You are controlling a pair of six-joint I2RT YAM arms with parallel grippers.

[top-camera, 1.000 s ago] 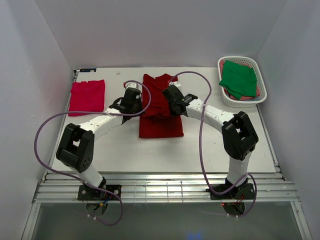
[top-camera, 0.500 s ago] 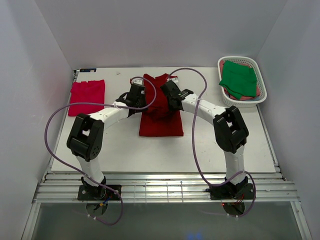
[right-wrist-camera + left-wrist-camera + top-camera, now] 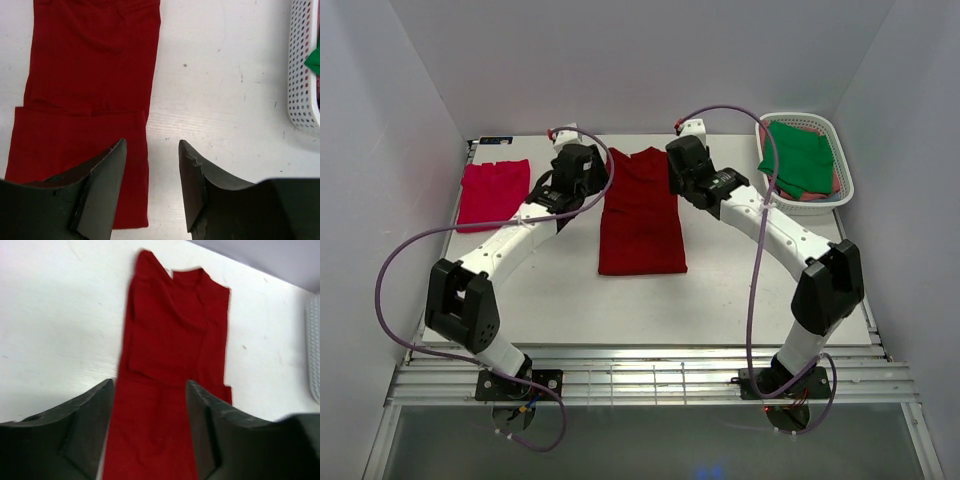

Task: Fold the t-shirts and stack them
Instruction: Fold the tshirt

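Two reds and a green on a white table (image 3: pixel 740 290).
The dark red shirt (image 3: pixel 640 215) at mid table toward the far edge is one plain, deep colour with no print. The pink-red shirt (image 3: pixel 495 190) near the far left corner is brighter and also plain. The green shirt (image 3: pixel 798 155) is solid green and lies over a strip of pink cloth (image 3: pixel 832 186) in a white basket (image 3: pixel 844 165), patterned with rows of small holes, at the far right corner. The table carries a few dark specks. The left pincer (image 3: pixel 150 390) and right pincer (image 3: pixel 151 150) are plain dark grey. The arms (image 3: pixel 775 230) are white with black joints, and the cables (image 3: pixel 748 310) are purple.
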